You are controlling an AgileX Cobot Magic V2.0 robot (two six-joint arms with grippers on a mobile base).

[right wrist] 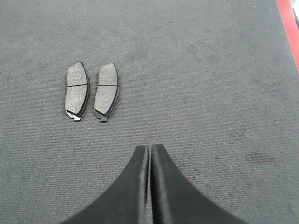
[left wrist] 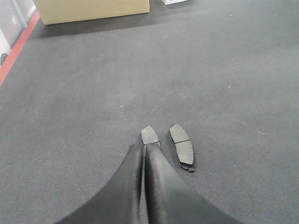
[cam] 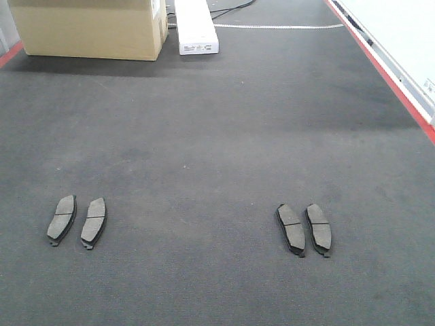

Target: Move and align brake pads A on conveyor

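Both grippers are seen pressed together w/ nothing held: left gripper (left wrist: pixel 144 148) well above the left pair of brake pads (cam: pixel 76 221), partly hiding one; right gripper (right wrist: pixel 149 149) near, not touching, the right pair (cam: pixel 304 229). All four pads lie flat on the conveyor (cam: pixel 217 136). Jaws should prob. be spread before descent, then a pad gripped across its narrow width, level.

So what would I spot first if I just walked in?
Four brake pads lying on the dark conveyor: the left pair and the right pair, each side by side. At the far end sit a cardboard box and a white box.
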